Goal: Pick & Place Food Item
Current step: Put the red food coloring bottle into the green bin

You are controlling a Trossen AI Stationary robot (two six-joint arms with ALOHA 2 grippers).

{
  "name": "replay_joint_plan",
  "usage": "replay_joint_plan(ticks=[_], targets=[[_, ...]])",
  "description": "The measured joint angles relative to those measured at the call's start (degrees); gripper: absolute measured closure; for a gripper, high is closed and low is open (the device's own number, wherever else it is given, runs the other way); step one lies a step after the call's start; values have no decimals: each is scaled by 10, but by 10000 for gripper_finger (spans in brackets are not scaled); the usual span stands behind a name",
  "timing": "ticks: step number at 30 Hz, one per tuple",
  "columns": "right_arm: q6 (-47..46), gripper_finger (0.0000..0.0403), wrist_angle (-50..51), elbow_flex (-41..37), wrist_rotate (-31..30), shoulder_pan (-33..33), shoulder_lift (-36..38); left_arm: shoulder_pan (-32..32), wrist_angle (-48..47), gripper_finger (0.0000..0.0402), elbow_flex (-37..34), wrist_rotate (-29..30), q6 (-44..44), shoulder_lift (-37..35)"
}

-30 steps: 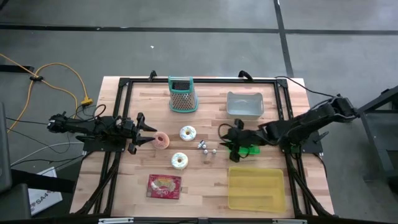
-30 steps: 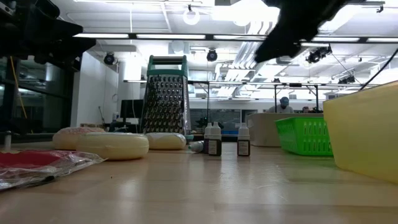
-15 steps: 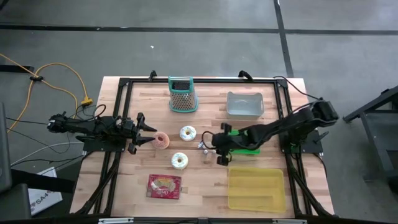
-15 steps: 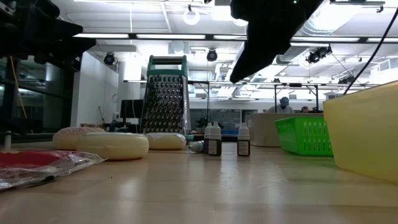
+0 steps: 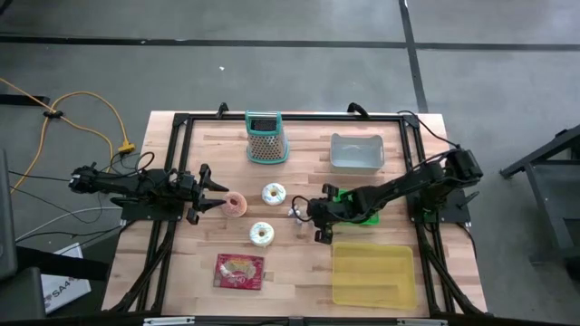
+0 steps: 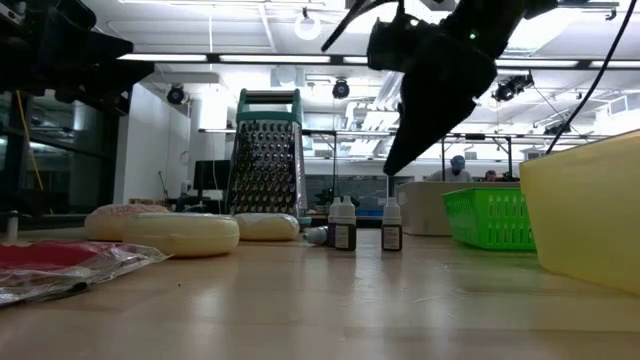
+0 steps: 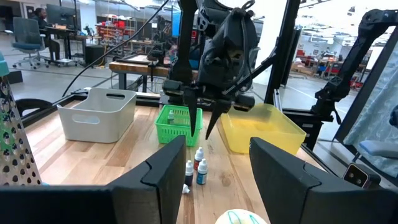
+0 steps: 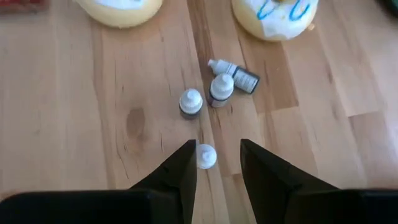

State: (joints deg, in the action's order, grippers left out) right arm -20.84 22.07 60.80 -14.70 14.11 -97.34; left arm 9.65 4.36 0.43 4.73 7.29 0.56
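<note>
Several small white-capped bottles (image 8: 206,155) are grouped mid-table; two stand side by side (image 6: 343,225), one lies on its side (image 8: 233,71). My right gripper (image 8: 216,146) hangs open above them, tipped steeply down, its fingertips on either side of the nearest bottle's cap and clear of it (image 6: 400,160). Two white iced donuts (image 5: 274,193) (image 5: 262,234) and a pink one (image 5: 237,204) lie flat on the wood to the left. My left gripper (image 5: 222,201) waits open and level beside the pink donut.
A green basket (image 5: 361,206) sits under my right arm, with a yellow bin (image 5: 373,274) nearer and a pale grey bin (image 5: 356,152) farther back. A metal grater (image 5: 265,138) stands at the far middle. A red packet (image 5: 239,270) lies near the front.
My right gripper has swung from over the green basket toward the table's left and near edge, sinking and tipping further downward. It now hangs over the small bottles. Its fingers have kept the same gap.
</note>
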Motion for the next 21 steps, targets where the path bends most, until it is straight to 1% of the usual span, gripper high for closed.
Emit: replay_joint_plan(ticks=[8,15,21], targets=[[-34,292,27,-3,17,5,-14,0,0,232,0,0,0,0],[-36,291,27,-1,17,7,-13,0,0,232,0,0,0,0],[-36,267,26,-1,19,7,-30,0,0,232,0,0,0,0]])
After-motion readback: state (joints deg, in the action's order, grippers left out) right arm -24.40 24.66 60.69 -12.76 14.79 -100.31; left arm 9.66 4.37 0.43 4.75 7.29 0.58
